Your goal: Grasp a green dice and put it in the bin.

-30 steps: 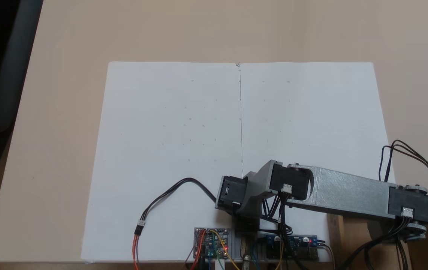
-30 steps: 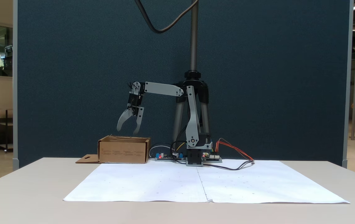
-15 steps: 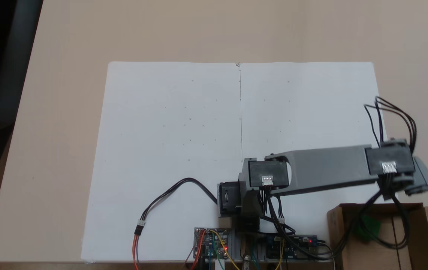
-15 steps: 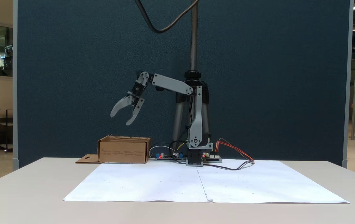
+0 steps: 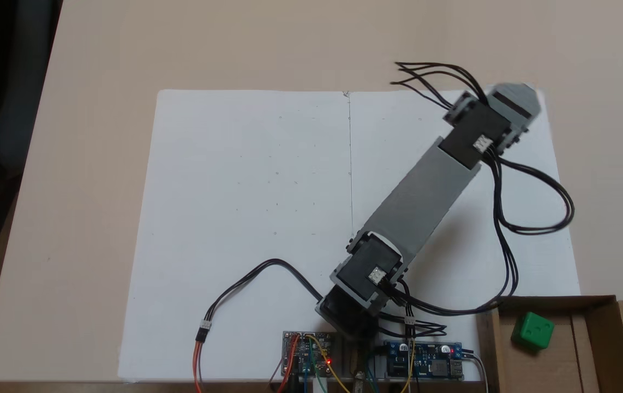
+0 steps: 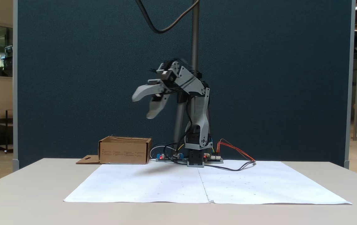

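Fixed views: both
Claw (image 6: pixel 141 106): jaws spread, empty, high above paper sheet (image 6: pixel 153 184)
Green dice (image 5: pixel 532 330): inside bin (image 5: pixel 611 349), near its left wall

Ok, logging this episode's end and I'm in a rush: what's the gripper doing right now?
Gripper: open, holding nothing, raised above the table. The green dice lies inside the bin.

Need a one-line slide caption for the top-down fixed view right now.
Green dice rests inside the cardboard bin; the arm is over the white paper, open gripper empty.
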`<state>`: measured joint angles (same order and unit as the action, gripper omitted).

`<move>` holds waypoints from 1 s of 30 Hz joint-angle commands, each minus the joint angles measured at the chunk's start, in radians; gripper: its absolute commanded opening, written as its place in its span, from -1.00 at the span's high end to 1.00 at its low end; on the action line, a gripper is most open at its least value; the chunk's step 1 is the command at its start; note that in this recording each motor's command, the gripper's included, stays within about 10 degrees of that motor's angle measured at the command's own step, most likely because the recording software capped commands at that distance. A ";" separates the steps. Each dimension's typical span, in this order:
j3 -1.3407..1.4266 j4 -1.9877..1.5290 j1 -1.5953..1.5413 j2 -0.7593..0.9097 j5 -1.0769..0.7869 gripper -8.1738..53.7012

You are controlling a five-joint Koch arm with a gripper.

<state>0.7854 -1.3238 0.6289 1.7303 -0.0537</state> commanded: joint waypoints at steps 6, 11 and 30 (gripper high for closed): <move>0.040 0.069 -0.322 0.035 0.133 -0.67; 0.129 0.169 -0.497 0.035 0.133 -0.67; 0.657 0.822 -0.611 0.215 0.110 -0.67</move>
<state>1.4542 -0.6289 0.0031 1.8945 0.0123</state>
